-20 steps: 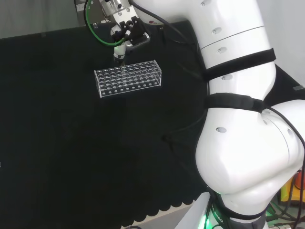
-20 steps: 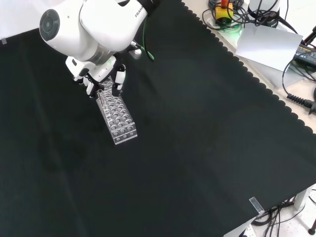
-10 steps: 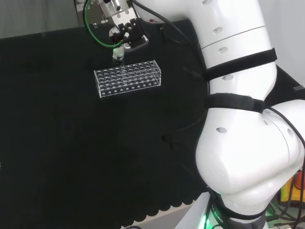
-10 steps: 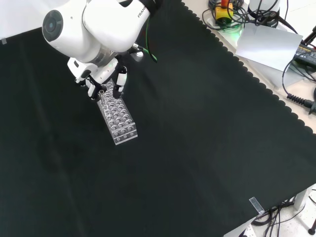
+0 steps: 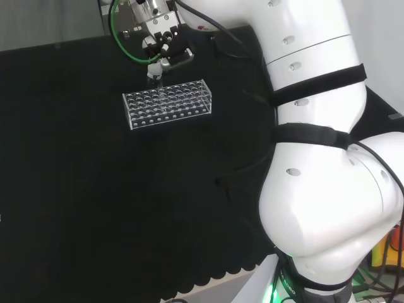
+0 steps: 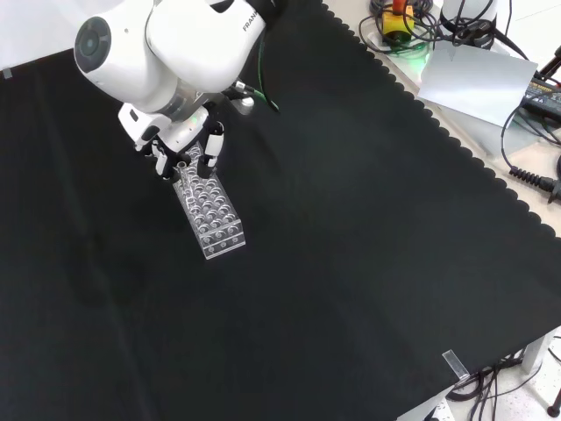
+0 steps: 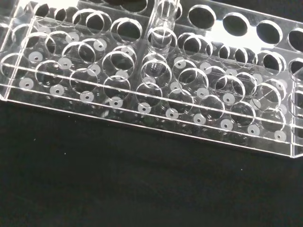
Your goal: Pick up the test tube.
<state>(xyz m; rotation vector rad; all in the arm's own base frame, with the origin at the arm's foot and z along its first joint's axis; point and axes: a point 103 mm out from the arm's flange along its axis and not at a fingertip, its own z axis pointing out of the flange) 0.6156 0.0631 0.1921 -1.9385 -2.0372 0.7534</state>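
A clear plastic rack [image 5: 165,104] full of round holes is sitting on the black cloth of the surface [image 5: 95,208], toward the far left in the head view and toward the upper left in the front view. The hand [image 5: 165,48] is hanging directly over the rack's far edge in the head view, with its fingers [image 6: 212,145] pointing down and curling in around a clear test tube [image 5: 152,77] (hard to make out against the cloth). The tube is standing upright with its lower end at the top of the rack, and whether it is clear of its hole cannot be told. In the wrist view the tube [image 7: 163,28] is rising out of a hole in the rack's back rows, while the holes around it are looking bare. A green cable [image 5: 117,35] is looping beside the wrist.
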